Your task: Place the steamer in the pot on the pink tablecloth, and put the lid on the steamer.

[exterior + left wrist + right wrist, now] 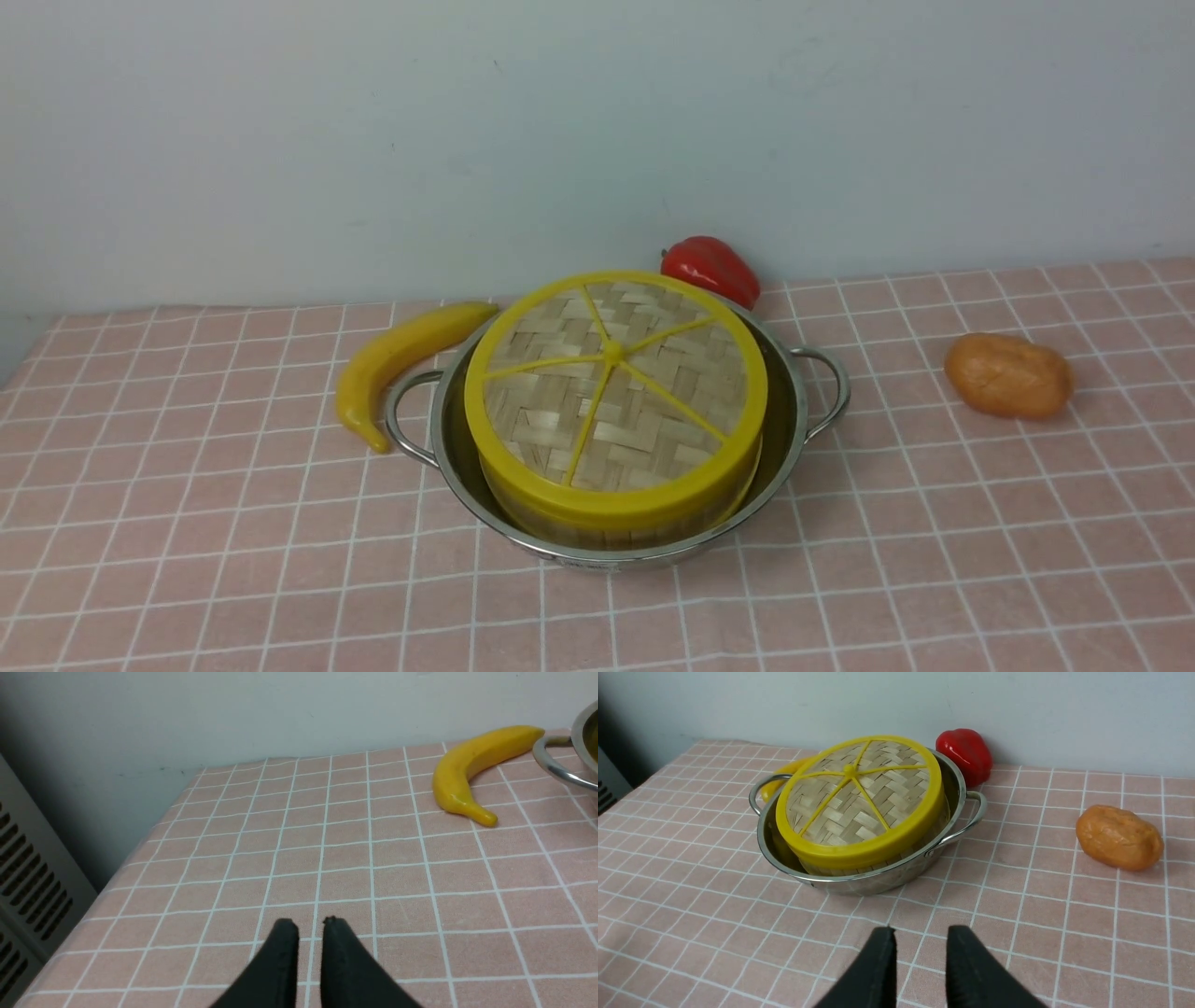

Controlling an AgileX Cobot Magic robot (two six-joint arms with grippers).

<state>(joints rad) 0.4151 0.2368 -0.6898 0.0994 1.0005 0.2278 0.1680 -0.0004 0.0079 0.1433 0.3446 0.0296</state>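
My left gripper [310, 921] hangs over bare pink tablecloth [299, 858], its two black fingers [280, 961] parted by a narrow gap, nothing between them. My right gripper [920, 931] also hangs over the cloth on the near side of the pot, jaws spread wider than the left ones, empty too. Neither gripper touches anything; neither arm shows in the front view.

Out from the right gripper: the pot [794, 439], wide, shallow, shiny steel, one looped wire handle on each side, sits on the cloth about mid-table. The steamer [616, 523] stands inside it, only a band of its bamboo wall visible under the lid, contents hidden. I see the lid [611, 392] on top of the steamer: woven bamboo strips, thick yellow rim, five yellow spokes from a centre hub. It looks tipped a little, far edge higher, near edge dropped toward the pot rim. Steamer sits nearer the pot's front wall.

Out from the left gripper: a yellow banana [476, 770] lies beside the pot's left handle; I cannot tell whether they touch. Red bell pepper [711, 268] behind the pot by the wall. An orange-brown potato [1008, 375] lies well apart, on the robot's right.
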